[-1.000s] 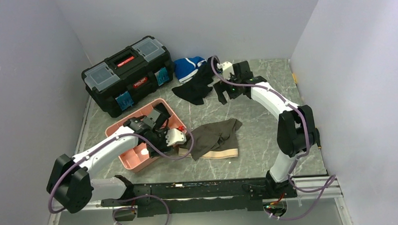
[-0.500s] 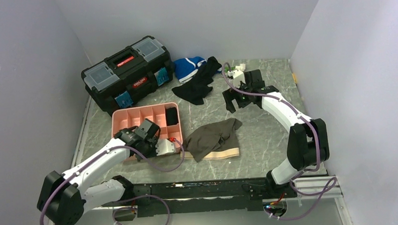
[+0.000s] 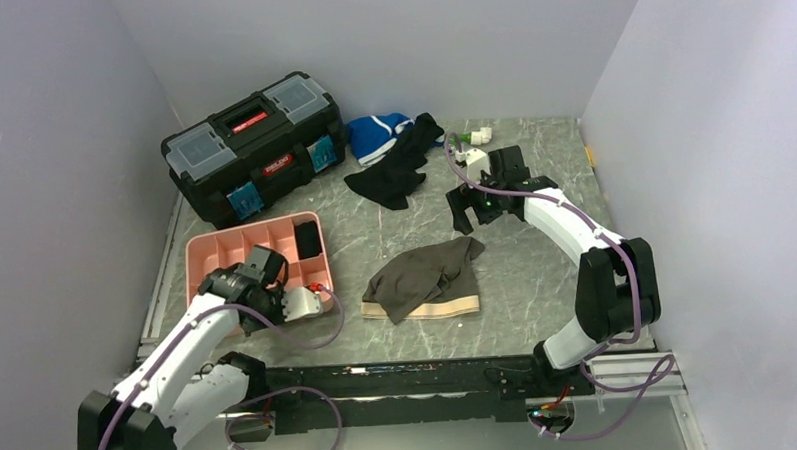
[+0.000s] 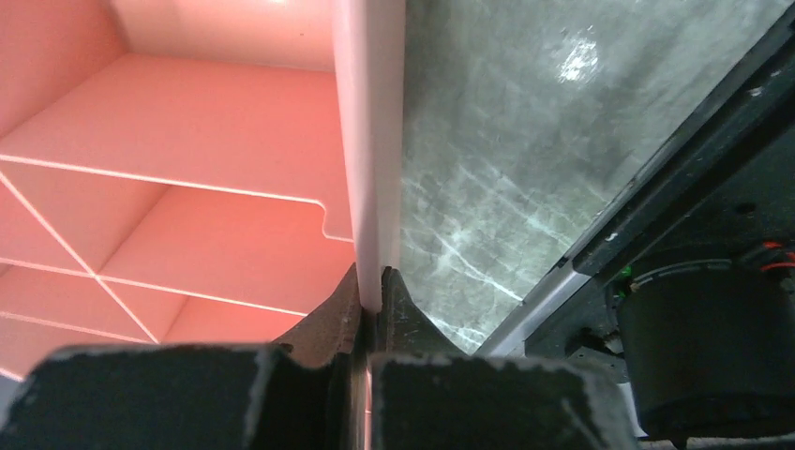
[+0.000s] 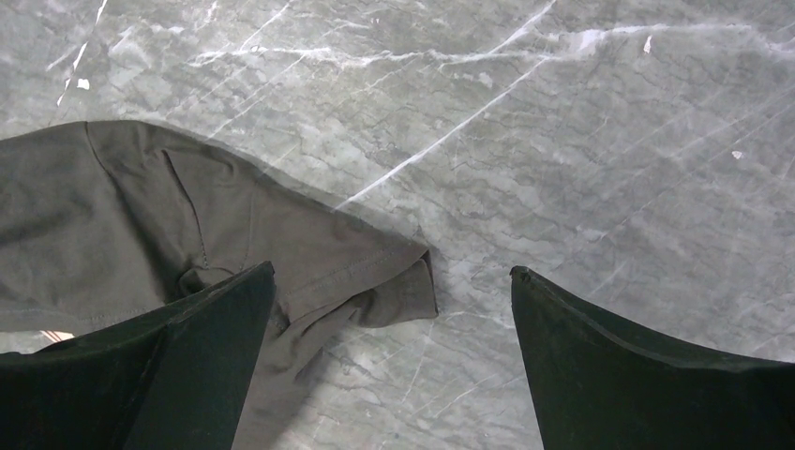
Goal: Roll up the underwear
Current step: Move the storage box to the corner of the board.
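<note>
Two tools and six items on my screens, logged as follows.

1. Left tool (image 4: 370, 286): pressed together on the wall of the pink tray (image 4: 367, 112). I see one finger inside the tray and one outside, with the wall pinched between their tips.
2. Pink tray: open compartments run off the tool's inner finger, and bare worktop (image 3: 536, 270) runs off its outer finger. A dark bundle (image 3: 308, 238) sits in a corner compartment, on the tray's far side from this tool.
3. Right tool (image 5: 392, 272): spread wide and holding nothing. I see it over the worktop with both fingers clear of the fabric.
4. The underwear (image 3: 426, 274): crumpled flat on the worktop, unrolled, with the beige waistband (image 3: 427, 309) along its edge farthest from the right tool. On my wrist feed the dark fabric lies beneath this tool's left finger, and one corner reaches into the gap between the fingers. It sits between the two tools, apart from the tray.
5. Black garment (image 3: 393, 180): heaped near the right tool, on its left side.
6. Blue-and-white garment (image 3: 376, 136): just beyond the black one, touching it.
7. Black toolbox (image 3: 252, 145): lid closed, beyond the tray from the left tool.
</note>
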